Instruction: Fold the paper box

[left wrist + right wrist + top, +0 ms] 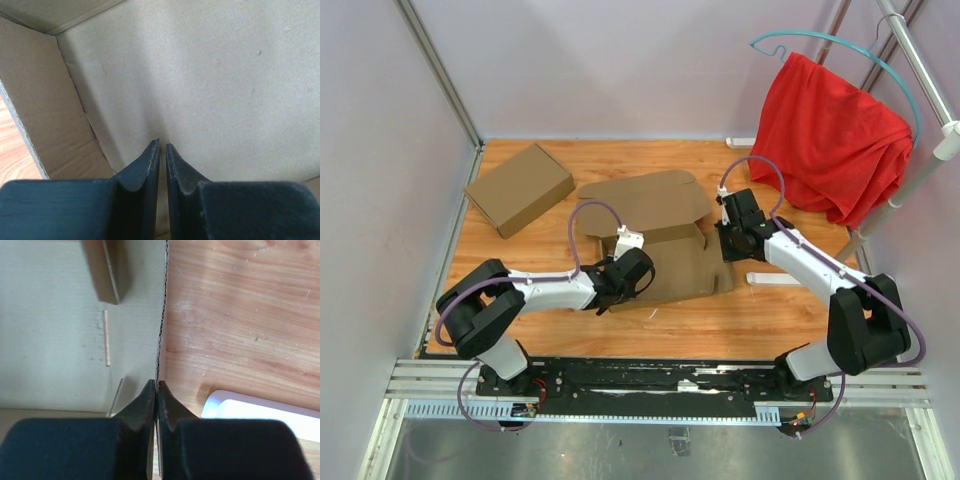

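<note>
1. Nearest your left wrist lens, the dark fingers (142,172) of the left gripper (162,146) stand almost together. Only a slim gap parts them and nothing sits in it, so treat that pincer as closed and empty.
2. Its tips point at a bare inner panel of the paper box (692,265), a plain brown die-cut cardboard sheet with creases and flaps. You cannot tell from the pictures whether the tips touch the panel.
3. You find the paper box in the middle of the light wooden table (770,320), between the two arms. It is only half formed. A side wall (40,100) stands up to the left of the left gripper, and the broad lid panel (645,200) lies open toward the back.
4. At the box's right side, the right gripper (157,384) is clamped on the cardboard. In your right wrist view the corrugated edge (161,330) runs straight down between the closed fingers.
5. Just beside that gripper, a flat white strip (775,278) lies on the wood, apart from the box.
6. Well apart at the back left, a second, closed brown cardboard box (520,188) sits at an angle.
7. At the back right, a red cloth (830,140) hangs from a teal hanger (840,45) on a metal rack (920,70).
</note>
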Motion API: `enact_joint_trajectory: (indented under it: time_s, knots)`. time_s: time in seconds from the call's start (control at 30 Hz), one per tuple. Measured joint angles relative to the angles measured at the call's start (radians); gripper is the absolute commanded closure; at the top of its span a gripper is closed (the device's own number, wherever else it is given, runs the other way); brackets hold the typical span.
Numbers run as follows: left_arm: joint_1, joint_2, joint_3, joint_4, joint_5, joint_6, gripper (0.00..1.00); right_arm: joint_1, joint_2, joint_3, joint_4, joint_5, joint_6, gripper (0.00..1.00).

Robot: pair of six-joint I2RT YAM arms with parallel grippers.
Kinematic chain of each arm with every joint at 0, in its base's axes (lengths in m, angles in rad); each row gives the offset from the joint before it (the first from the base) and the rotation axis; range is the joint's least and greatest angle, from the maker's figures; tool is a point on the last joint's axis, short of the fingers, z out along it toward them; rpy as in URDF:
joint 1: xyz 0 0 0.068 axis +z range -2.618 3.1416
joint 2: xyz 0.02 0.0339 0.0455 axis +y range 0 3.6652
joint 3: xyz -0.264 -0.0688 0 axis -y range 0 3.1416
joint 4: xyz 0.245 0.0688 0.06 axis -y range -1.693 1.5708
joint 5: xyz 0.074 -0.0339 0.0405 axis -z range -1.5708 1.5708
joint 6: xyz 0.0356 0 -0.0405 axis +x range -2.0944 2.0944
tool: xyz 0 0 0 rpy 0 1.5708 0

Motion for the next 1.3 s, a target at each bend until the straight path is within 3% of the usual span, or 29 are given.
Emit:
enact_joint_trajectory:
  time_s: [0.27, 0.5, 0.83, 1.0, 1.3]
  knots:
    - [0.000, 0.021, 0.014, 0.016, -0.004, 0.003, 0.84, 0.000, -0.071, 0.043, 0.003, -0.131, -0.006, 0.99]
    - [0.000, 0.027, 0.014, 0.034, -0.004, 0.004, 0.85, 0.005, -0.040, 0.050, 0.068, -0.299, 0.021, 0.98]
    - [0.000, 0.026, 0.007, 0.050, -0.005, 0.003, 0.84, 0.026, 0.052, 0.034, 0.157, -0.394, 0.060, 0.41]
    - [0.000, 0.026, 0.007, 0.051, -0.005, 0.003, 0.85, 0.027, 0.038, 0.030, 0.156, -0.368, 0.059, 0.27]
    - [0.000, 0.026, 0.006, 0.052, -0.005, 0.003, 0.85, 0.021, 0.006, 0.029, 0.159, -0.346, 0.032, 0.20]
